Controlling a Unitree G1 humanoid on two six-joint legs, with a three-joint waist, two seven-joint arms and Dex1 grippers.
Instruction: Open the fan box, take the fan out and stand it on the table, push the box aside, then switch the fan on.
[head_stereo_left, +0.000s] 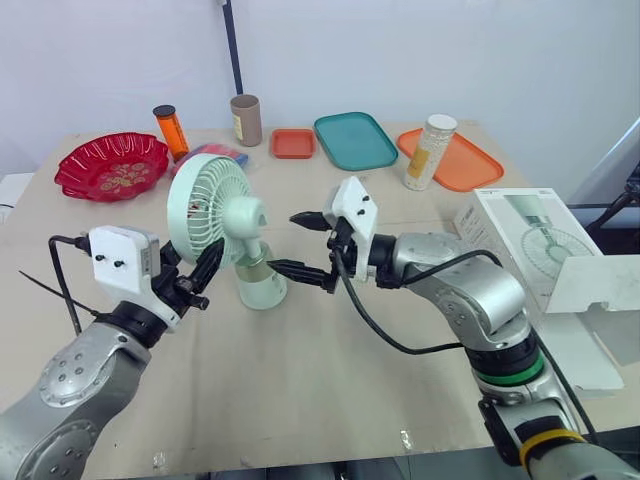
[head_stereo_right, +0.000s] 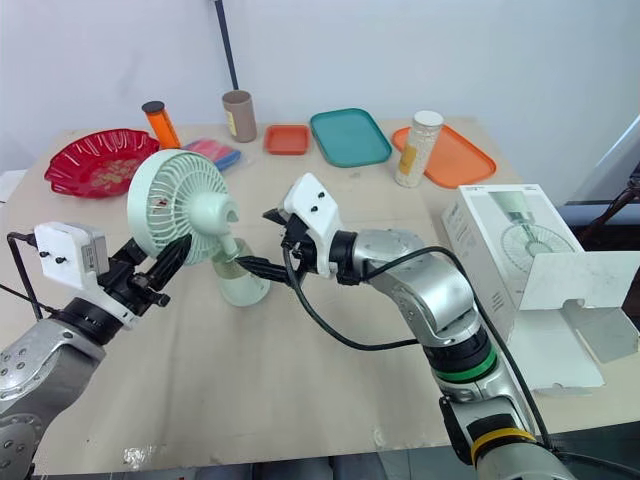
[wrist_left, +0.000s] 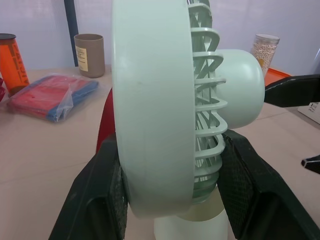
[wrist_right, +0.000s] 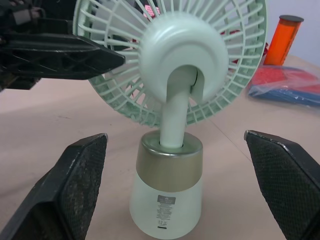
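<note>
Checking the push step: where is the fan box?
In the head views the fan box lies open at the table's right edge, beyond the right arm, apart from the fan.

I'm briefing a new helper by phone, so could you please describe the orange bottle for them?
Look to the back left of the table, where a red bowl sits. Just right of it the orange bottle stands upright. Its bright orange body and black cap set it apart from the plain brown cup further right.
</note>
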